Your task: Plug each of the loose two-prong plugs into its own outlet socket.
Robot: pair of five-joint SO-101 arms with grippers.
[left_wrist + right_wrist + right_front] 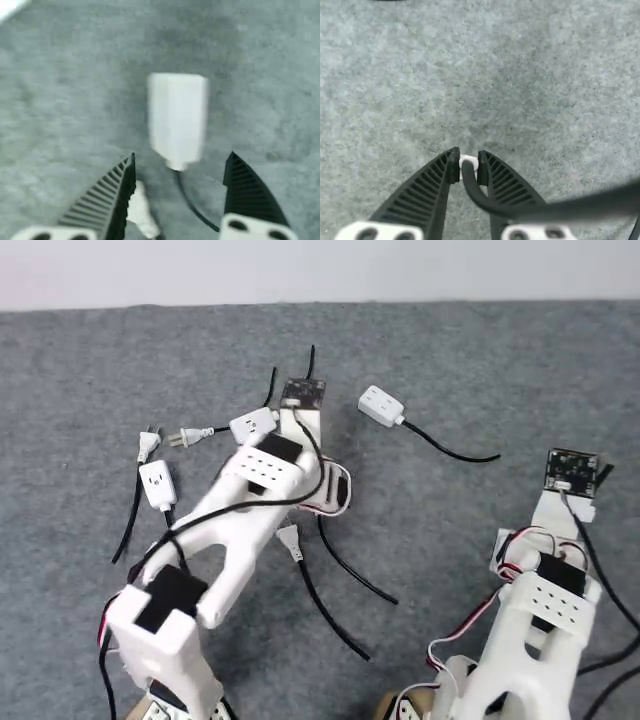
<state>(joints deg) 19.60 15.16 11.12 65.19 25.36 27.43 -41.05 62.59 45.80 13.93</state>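
Note:
In the left wrist view, a white outlet socket (177, 117) lies on the grey carpet just ahead of my open left gripper (181, 157), its black cord (192, 207) trailing back between the fingers. My right gripper (468, 152) is shut on a small white plug (468, 164) whose black cord (560, 207) runs off sideways. In the high view, the left arm (255, 475) stretches to the table's middle beside a socket (253, 425). A loose plug (186, 438) lies next to that socket, and another plug (148, 445) lies farther left. The right arm (545, 600) stands at the right.
A second socket (157, 483) lies at the left and a third (380, 405) at the centre back with a curling cord. A plug (290, 540) on a black cord lies beside the left arm. Grey carpet (470, 370) covers the table.

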